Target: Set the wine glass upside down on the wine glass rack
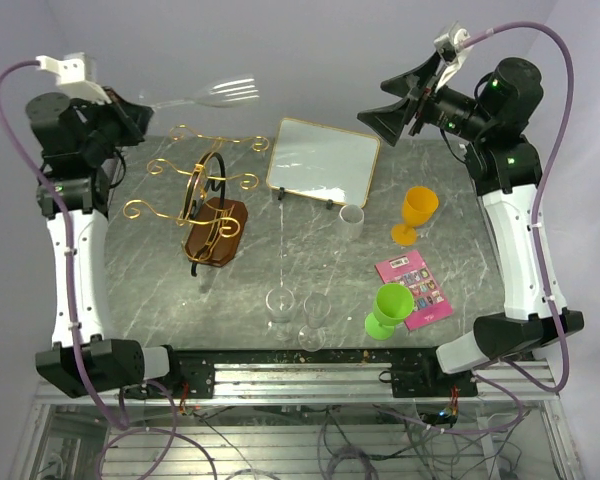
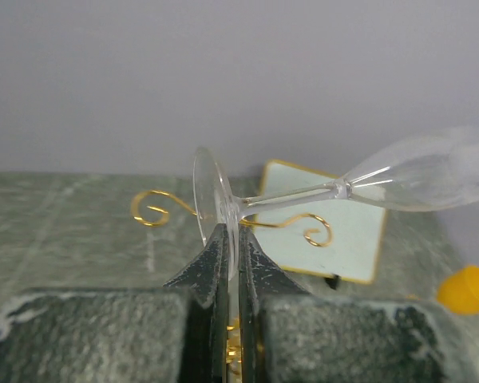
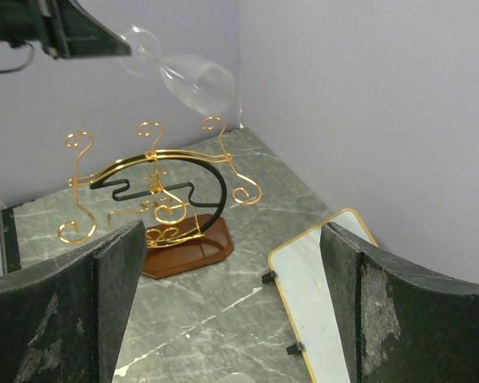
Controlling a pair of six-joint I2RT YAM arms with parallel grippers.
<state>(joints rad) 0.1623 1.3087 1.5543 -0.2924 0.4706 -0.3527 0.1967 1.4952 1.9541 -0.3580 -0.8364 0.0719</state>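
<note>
My left hand (image 1: pixel 140 104), upper left of the top view, pinches the foot of the wine glass (image 1: pixel 216 94). The glass lies sideways in the air, bowl pointing right, above the wine glass rack (image 1: pixel 205 195) on the desk (image 1: pixel 150 290). Two clear stemmed glasses (image 1: pixel 298 315) stand at lower centre. A gold-framed board (image 1: pixel 323 160) sits right of the rack, then a clear tumbler (image 1: pixel 351 220), an orange goblet (image 1: pixel 418 213) and a green goblet (image 1: pixel 390 310). At upper right, my right hand (image 1: pixel 373 99) is spread wide.
</note>
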